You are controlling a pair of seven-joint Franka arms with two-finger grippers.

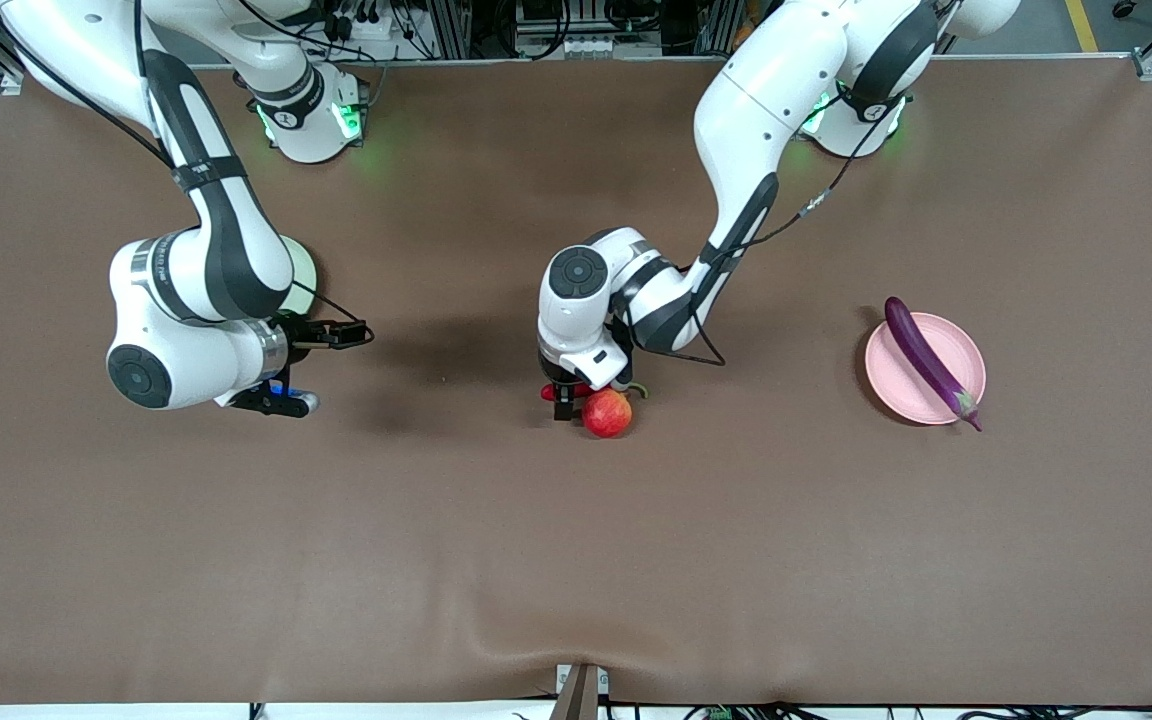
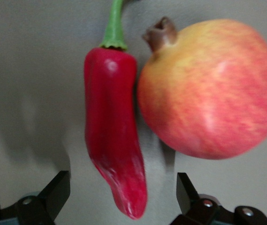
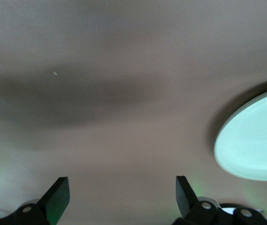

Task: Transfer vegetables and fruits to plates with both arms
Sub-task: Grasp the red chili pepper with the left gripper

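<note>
Red is what sits under my left gripper (image 1: 564, 408) in the front view: the chili pepper (image 1: 554, 391) peeks out beneath the wrist at mid-desk, with the pomegranate (image 1: 607, 413) touching or just beside it, a little nearer the camera. My left arm is plainly the closer one; my right gripper (image 1: 276, 400) waits over bare brown desk (image 1: 576, 560) toward its own end, next to the pale green plate (image 1: 302, 270) that my forearm mostly hides. The purple eggplant (image 1: 929, 362) already lies across the pink plate (image 1: 956, 355) at the left arm's end, well apart from the pepper. From my left wrist, my fingers (image 2: 54, 194) stand wide and hold nothing, and the chili pepper (image 2: 114, 126) lies lengthwise between their line, its pointed tip toward me and the green stem (image 2: 114, 26) pointing away, so I judge a close across its narrow body would suit. The pomegranate (image 2: 213, 89) presses close along one flank, leaving that finger little room. From my right wrist, my fingers (image 3: 56, 197) are wide and empty over bare desk, the green plate (image 3: 255, 140) off to one edge.
</note>
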